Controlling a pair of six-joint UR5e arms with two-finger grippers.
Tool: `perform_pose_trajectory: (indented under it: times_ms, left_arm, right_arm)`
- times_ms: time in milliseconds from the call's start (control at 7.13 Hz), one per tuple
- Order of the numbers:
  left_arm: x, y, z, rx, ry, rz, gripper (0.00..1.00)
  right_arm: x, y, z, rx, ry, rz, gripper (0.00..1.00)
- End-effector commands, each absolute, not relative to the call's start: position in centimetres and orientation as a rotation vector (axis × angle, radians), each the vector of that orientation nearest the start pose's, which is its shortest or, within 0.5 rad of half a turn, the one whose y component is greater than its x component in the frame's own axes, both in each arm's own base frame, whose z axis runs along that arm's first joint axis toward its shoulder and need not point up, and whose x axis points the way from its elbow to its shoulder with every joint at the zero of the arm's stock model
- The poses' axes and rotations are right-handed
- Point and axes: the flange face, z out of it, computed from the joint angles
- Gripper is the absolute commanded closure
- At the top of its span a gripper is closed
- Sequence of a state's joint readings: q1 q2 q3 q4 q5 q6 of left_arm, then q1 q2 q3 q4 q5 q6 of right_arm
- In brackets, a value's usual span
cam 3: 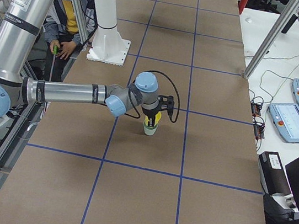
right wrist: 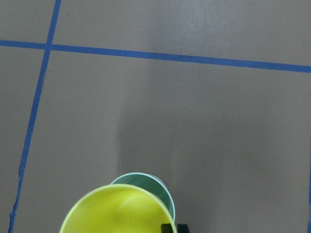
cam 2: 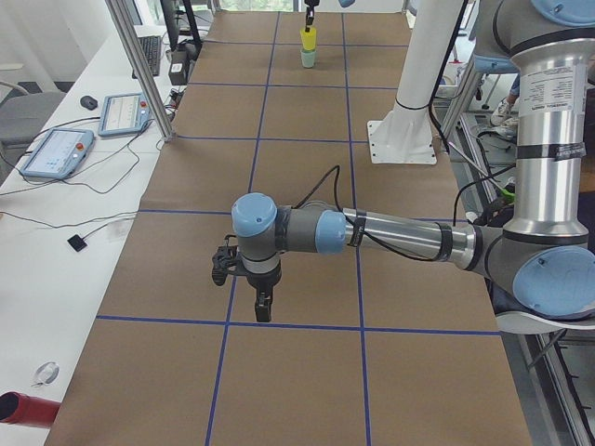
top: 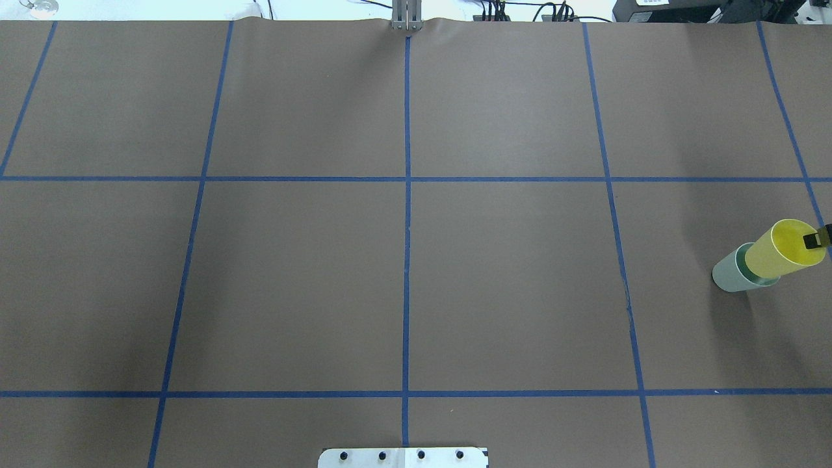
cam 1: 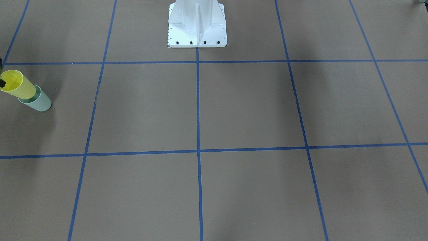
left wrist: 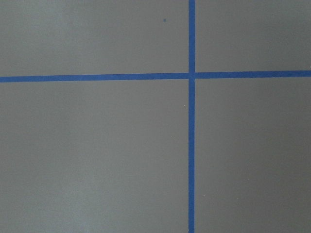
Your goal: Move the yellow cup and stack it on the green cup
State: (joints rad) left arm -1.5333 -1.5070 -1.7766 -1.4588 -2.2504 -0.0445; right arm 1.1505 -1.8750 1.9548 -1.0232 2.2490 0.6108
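Observation:
The yellow cup (top: pixel 777 253) stands partly inside the green cup (top: pixel 731 274) at the table's far right, and most of its wall still shows above the green rim. Both also show in the front-facing view, yellow cup (cam 1: pixel 20 87) over green cup (cam 1: pixel 38 102). My right gripper (top: pixel 820 239) is shut on the yellow cup's rim, with one dark finger (right wrist: pixel 170 227) inside the cup. In the right wrist view the yellow cup (right wrist: pixel 116 211) covers most of the green cup (right wrist: pixel 146 182). My left gripper (cam 2: pixel 263 311) hangs over bare table far from the cups. I cannot tell whether it is open or shut.
The white robot pedestal (cam 1: pixel 197 26) stands at the middle of the robot's table edge. Blue tape lines (top: pixel 407 260) divide the brown table. A side table with tablets (cam 2: pixel 56 149) and an aluminium post (cam 2: pixel 139 65) lie beyond the far edge. A person (cam 3: pixel 67 22) sits behind the robot.

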Motion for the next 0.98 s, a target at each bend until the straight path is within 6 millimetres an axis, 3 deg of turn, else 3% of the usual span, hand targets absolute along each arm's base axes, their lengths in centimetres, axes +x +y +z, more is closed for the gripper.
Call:
perform_pose_trajectory:
  times_ms: [0,421,561,701,841]
  left_arm:
    - [-5.29,-46.59,60.53,0.001,0.680,0.005,0.00]
    - [-5.29,-46.59,60.53,0.001,0.680,0.005,0.00]
    - [-5.29,-46.59,60.53,0.001,0.680,0.005,0.00]
    - [-5.29,-46.59,60.53,0.001,0.680,0.005,0.00]
    - [-5.29,-46.59,60.53,0.001,0.680,0.005,0.00]
  right_arm:
    - [-10.18,-38.83,54.11,0.195,-0.868,-0.040,1.00]
    - [-10.33,-38.82,54.22,0.195,-0.863,-0.043,1.00]
    - [-10.50,-38.77,54.22,0.193,-0.863,-0.047,0.81]
    - [-10.64,-38.91,54.04,0.197,-0.865,-0.050,0.01]
    - [-10.78,-39.07,54.09,0.197,-0.865,-0.053,0.00]
